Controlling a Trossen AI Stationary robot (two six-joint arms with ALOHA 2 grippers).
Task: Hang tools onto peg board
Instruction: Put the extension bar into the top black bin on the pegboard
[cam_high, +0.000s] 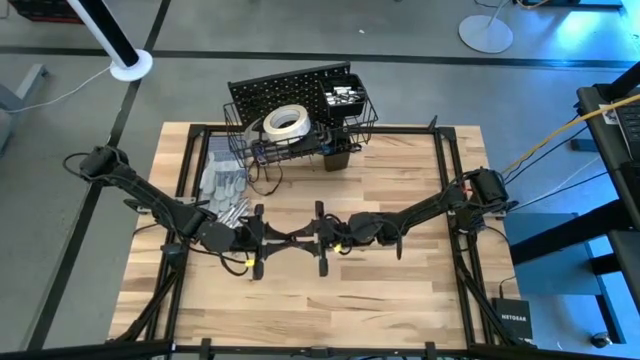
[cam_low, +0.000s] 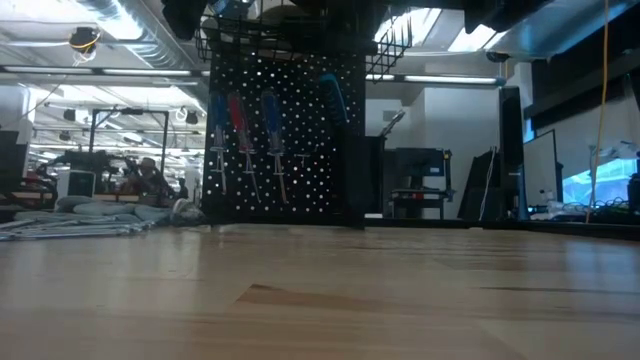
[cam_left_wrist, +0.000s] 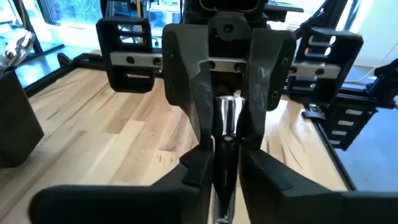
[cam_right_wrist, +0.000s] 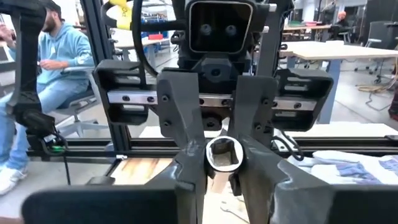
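Already on the peg board (cam_low: 285, 130): screwdrivers (cam_low: 240, 135) hung; tape roll (cam_high: 285, 122) in basket. Outstanding: the pile of wrenches by the gloves, and one wrench (cam_left_wrist: 225, 134), mid-bench, pinched between left end effector (cam_high: 262, 240) and right end effector (cam_high: 318, 238) (both closed on it); gloves (cam_high: 220, 182) excluded.

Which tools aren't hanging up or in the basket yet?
The silver wrench, held in mid-air between both tools, and the pile of wrenches by the gloves. The screwdrivers hang on the peg board.
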